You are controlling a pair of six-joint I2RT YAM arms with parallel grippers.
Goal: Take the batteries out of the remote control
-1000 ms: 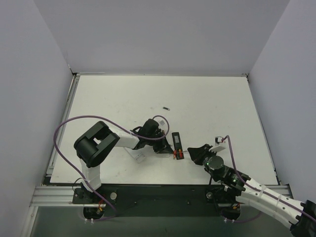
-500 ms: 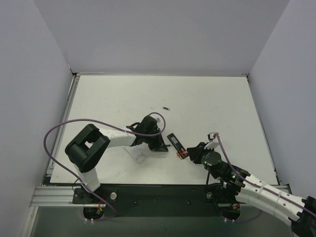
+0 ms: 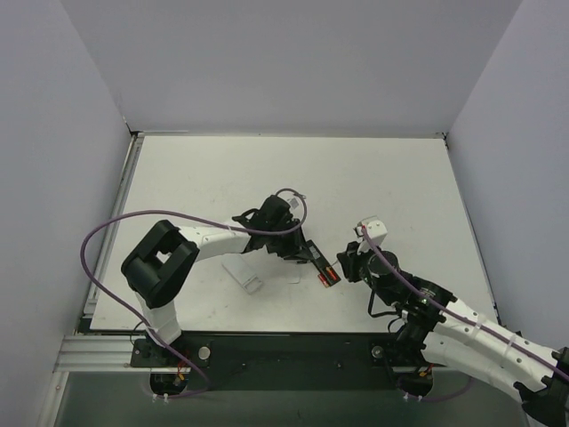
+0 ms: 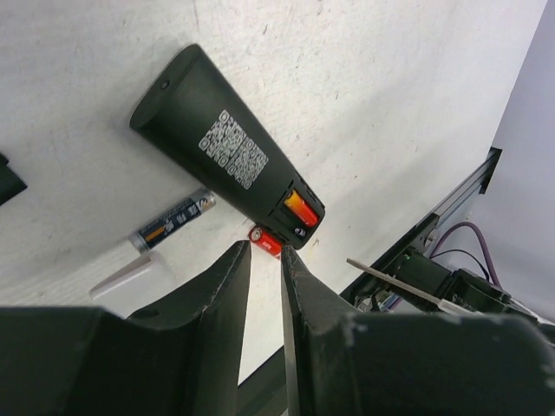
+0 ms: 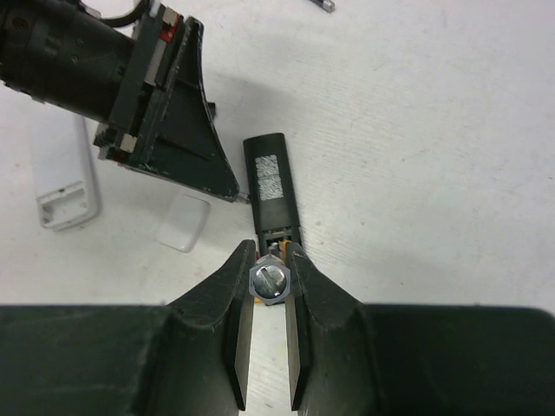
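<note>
The black remote control point(image 4: 221, 156) lies on the white table with its battery recess facing up. One red battery point(image 4: 301, 209) sits in the recess, and a second red battery point(image 4: 266, 242) lies just outside the remote's end. My left gripper point(image 4: 264, 250) hovers beside the remote's middle, its jaws a narrow gap apart with nothing between them. From the other side, my right gripper point(image 5: 270, 251) is shut on a grey hexagonal tool point(image 5: 269, 282) with a slotted metal tip, right at the remote's point(image 5: 271, 186) open end. From above, the remote point(image 3: 317, 258) lies between both grippers.
A white remote point(image 3: 243, 274) lies left of the black one, with a small white cover point(image 5: 184, 222) beside it. A silver-and-black battery point(image 4: 173, 218) rests on the table by the black remote. A small dark piece point(image 3: 300, 193) lies farther back. Grey walls enclose the table.
My left gripper has risen and moved back beside the remote's middle and its jaws have parted slightly. The right arm has risen, tilted and moved slightly back. The remote has turned a little.
</note>
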